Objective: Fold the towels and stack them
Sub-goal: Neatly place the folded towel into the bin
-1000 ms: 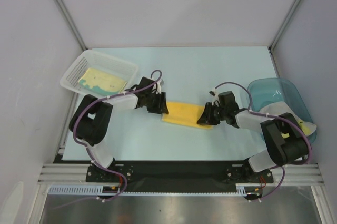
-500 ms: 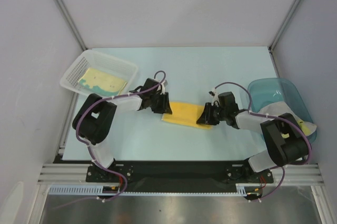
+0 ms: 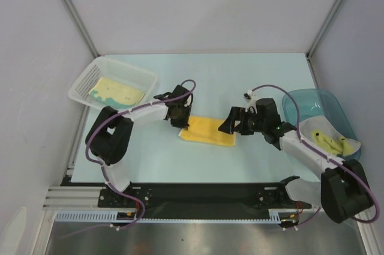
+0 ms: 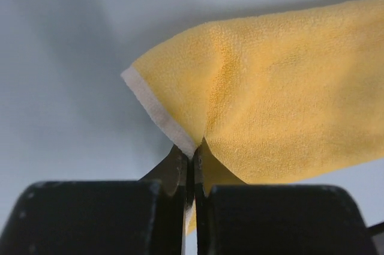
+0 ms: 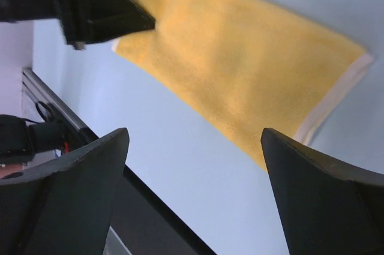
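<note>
While the fold was judged to be done, the yellow towel [image 3: 207, 131] was found on the worktop [image 3: 240, 75], right of the mesh basket [image 3: 81, 84] (a pale towel [image 3: 117, 92] was held inside). Its basket-side corner was pinched by the left gripper's [image 4: 193, 159] jaws; the right gripper's [image 3: 226, 124] jaws were spread wide, empty. Next, the folded towel should likely be carried to the basket.

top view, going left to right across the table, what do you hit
basket → left gripper → yellow towel → right gripper → tub
</note>
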Controlling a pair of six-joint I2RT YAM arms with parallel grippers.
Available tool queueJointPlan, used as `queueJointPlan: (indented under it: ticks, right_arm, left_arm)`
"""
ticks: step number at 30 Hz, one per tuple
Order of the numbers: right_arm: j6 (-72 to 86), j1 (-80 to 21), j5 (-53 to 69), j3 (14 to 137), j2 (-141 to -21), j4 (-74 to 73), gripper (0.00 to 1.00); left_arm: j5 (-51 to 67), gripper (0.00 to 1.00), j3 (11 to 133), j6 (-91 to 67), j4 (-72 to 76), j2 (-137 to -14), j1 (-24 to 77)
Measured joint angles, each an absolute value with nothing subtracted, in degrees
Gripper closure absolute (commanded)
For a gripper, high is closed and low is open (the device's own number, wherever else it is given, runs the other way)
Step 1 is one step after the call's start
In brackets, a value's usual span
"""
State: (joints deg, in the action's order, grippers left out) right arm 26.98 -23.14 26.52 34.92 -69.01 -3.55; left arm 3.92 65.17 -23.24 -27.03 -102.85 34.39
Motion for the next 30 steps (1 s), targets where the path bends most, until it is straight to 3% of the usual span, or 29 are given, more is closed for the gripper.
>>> queueJointPlan:
  ticks: [5,14,24,30]
  right_arm:
    - [26.98,-23.07,24.82,38.79,-63.09,-7.68,0.0]
    - [26.92,-22.63,24.01,39.59,-62.46,-12.25,0.0]
    - [25.85,-20.6,24.1,39.62,-65.98,-12.56,0.0]
    - [24.82,-18.37,24.73,39.62,-69.25,-11.97,0.0]
  left_arm:
    - [-4.25,1.0,67.88,-17.96,-36.12,-101.84,34.33]
    - [-19.79,1.0,74.43,-8.93,-49.17,-98.17,31.83]
    - [-29.89,1.0,83.42,2.37,-51.44,-96.14,20.53]
    - [-32.91,1.0,95.02,7.75,-51.81,-102.3,14.0]
